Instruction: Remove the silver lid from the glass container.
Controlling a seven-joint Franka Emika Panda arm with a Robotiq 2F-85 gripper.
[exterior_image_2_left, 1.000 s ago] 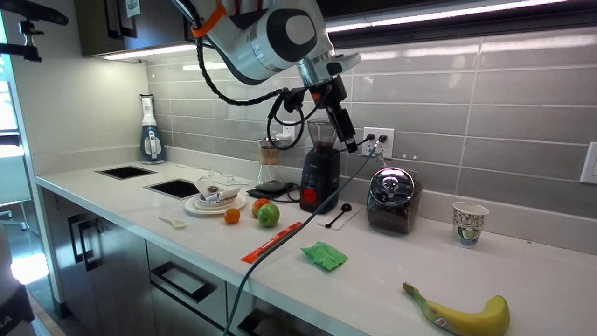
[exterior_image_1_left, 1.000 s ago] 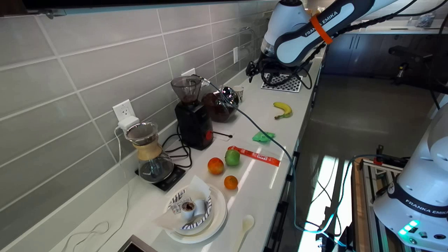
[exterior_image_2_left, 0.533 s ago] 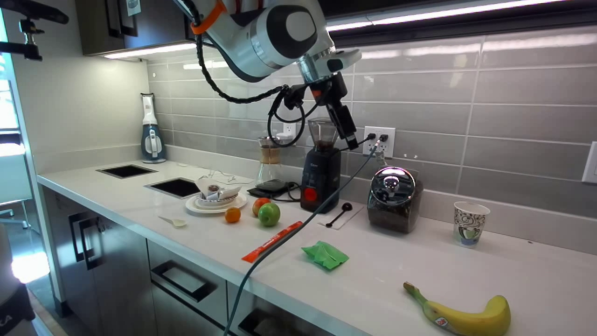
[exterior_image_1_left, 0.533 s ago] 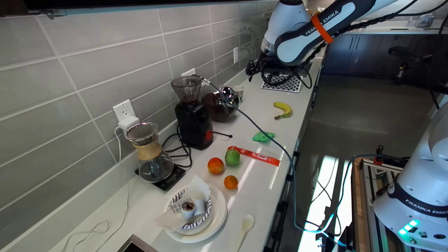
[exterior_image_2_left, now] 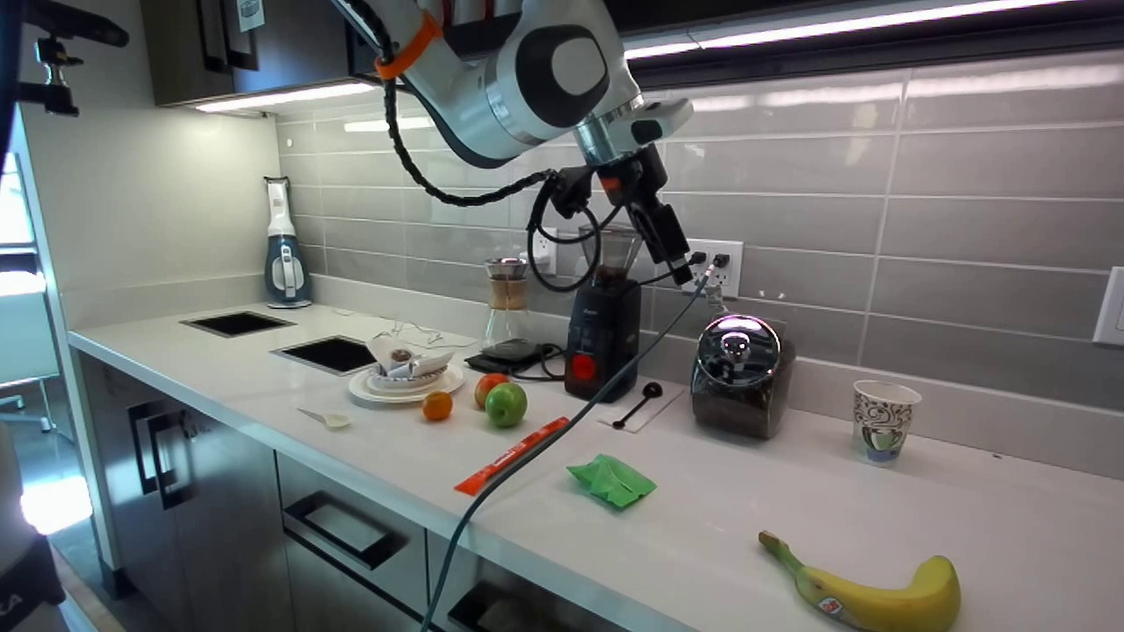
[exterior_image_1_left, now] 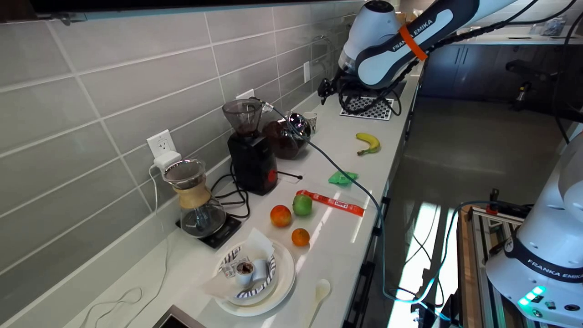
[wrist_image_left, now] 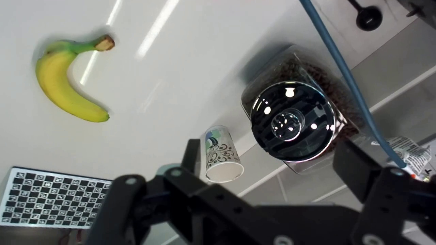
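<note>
1. Silver lid [wrist_image_left: 293, 119], and there it sat, tilted, on the mouth of the glass container [exterior_image_2_left: 736, 414], near the back edge of the counter [exterior_image_2_left: 738, 491].
2. Above, the gripper [wrist_image_left: 273, 160] hung with its jaws spread wide and nothing in their hold; in the wrist view the lid gleamed beyond them.
3. Down pointed the jaws, at the end of the white-and-black arm [exterior_image_2_left: 544, 79], with a clear gap to the lid in both exterior views.
4. And the container: squat, dark stuff showing through its glass, just in front of the tiled wall [exterior_image_2_left: 992, 228].
5. Near it along the back edge, the patterned paper cup [exterior_image_2_left: 885, 421] stood upright; on the opposite flank rose the black coffee grinder [exterior_image_2_left: 604, 342], and between grinder and container lay a black scoop [exterior_image_2_left: 651, 391].
6. Across ran the blue cable [exterior_image_2_left: 525, 458], sweeping from the wall outlet [exterior_image_2_left: 702, 279] over the counter and down past the front edge!
7. Toward that front edge lay the banana [exterior_image_2_left: 878, 597], the green packet [exterior_image_2_left: 612, 480] and the red packet [exterior_image_2_left: 505, 461], the last reaching nearly to the edge.
8. Past the banana, in an exterior view, the checkered board [exterior_image_1_left: 373, 110] lay near the front edge.
9. Farther along, a green apple [exterior_image_1_left: 302, 205], a reddish fruit [exterior_image_1_left: 280, 216] and an orange [exterior_image_1_left: 300, 237] clustered by the white plates [exterior_image_1_left: 288, 287]; a pale spoon [exterior_image_1_left: 322, 289] lay toward the front edge, a wood-collared carafe [exterior_image_1_left: 194, 198] stood near the back edge, and a handheld vacuum [exterior_image_2_left: 285, 254] held the back corner.
</note>
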